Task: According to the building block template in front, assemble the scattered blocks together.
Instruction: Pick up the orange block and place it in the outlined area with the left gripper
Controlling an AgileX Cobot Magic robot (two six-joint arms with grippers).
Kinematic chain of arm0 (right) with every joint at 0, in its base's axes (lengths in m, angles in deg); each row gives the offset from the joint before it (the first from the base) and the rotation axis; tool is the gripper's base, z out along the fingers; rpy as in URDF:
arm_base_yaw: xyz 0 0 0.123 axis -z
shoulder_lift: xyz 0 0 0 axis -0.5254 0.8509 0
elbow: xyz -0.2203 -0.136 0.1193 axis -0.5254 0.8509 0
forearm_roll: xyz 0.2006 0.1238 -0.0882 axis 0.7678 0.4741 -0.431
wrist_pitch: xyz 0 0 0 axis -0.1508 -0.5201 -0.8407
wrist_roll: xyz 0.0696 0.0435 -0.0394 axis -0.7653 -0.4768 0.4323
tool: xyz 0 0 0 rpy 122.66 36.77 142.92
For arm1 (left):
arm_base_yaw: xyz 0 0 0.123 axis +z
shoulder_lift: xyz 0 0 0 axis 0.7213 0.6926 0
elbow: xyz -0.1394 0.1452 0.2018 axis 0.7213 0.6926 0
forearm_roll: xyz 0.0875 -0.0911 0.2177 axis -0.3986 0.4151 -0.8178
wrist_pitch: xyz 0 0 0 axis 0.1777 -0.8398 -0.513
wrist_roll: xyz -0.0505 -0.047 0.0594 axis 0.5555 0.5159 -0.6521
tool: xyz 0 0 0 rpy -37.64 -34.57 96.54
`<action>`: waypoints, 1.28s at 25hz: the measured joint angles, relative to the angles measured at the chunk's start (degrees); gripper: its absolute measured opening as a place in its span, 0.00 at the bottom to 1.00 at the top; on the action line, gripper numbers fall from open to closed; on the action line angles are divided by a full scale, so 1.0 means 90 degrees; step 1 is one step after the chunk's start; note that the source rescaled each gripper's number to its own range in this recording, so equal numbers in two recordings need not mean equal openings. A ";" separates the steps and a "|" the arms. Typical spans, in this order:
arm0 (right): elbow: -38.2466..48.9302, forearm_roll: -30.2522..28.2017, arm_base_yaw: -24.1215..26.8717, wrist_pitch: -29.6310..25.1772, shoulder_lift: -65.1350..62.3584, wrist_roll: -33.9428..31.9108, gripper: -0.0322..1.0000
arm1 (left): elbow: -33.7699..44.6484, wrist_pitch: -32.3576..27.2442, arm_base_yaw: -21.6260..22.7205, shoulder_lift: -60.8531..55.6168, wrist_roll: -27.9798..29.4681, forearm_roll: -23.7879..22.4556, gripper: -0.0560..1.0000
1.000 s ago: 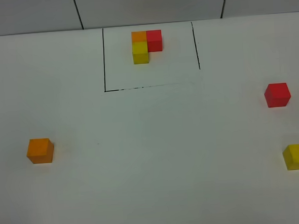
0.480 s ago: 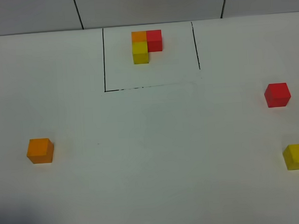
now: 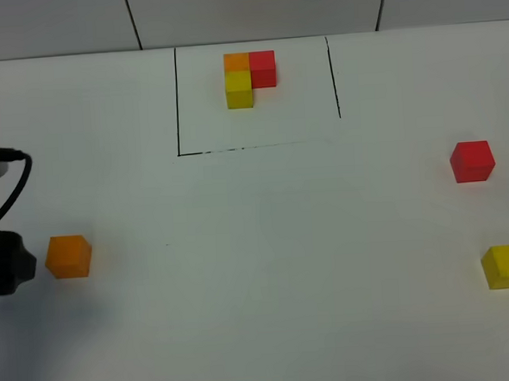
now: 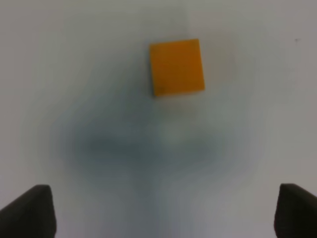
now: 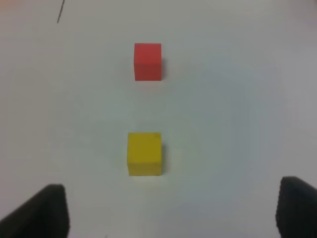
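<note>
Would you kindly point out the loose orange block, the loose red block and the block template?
loose orange block point(image 3: 68, 256): exterior high view, cube's middle.
loose red block point(image 3: 472, 161): exterior high view, cube's middle.
block template point(image 3: 241, 79): exterior high view, its yellow cube.

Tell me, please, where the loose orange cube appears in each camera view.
Exterior high: the orange cube lies near the left edge of the picture.
Left wrist: the orange cube lies ahead of the open left claw, untouched.
Right wrist: not in it.
Shared landmark: the white table; the red cube links the high and right wrist views.
</note>
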 joint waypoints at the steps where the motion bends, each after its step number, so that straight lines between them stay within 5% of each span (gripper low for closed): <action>1: 0.0000 0.0000 0.0000 0.0000 0.0000 0.0000 0.75 | -0.0170 0.0000 0.0000 0.0366 0.0025 0.0000 1.00; 11: 0.0000 0.0000 0.0000 0.0000 0.0000 0.0000 0.75 | -0.1163 0.0122 -0.0023 0.2755 0.0373 0.0000 1.00; 27: 0.0000 0.0019 0.0000 0.0000 0.0000 0.0000 0.75 | -0.1265 0.0990 -0.0494 0.4012 0.0582 -0.0007 0.99; 32: 0.0000 0.0019 0.0000 0.0000 0.0000 0.0000 0.75 | -0.1265 0.1035 -0.0494 0.4311 0.0582 -0.0007 0.83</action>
